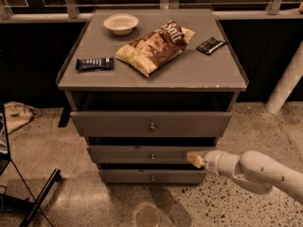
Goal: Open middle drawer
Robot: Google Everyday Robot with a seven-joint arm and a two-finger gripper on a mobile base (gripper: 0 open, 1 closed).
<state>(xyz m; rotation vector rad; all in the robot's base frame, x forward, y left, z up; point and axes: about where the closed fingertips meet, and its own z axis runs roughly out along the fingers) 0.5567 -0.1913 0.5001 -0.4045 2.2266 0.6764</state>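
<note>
Starting at the left, a dark stand (40, 193) is cut off by the frame edge. On the cabinet top (199, 74) a blue bar (94, 64) is seen, its print unreadable, then a white bowl (121, 23), a chip bag (154, 46) lettered "Salt", and a dark packet (210, 45). The middle drawer (123, 154) is set between two other fronts. Its right end is overlapped by the gripper (195, 159); whether that is spread or closed cannot be told.
</note>
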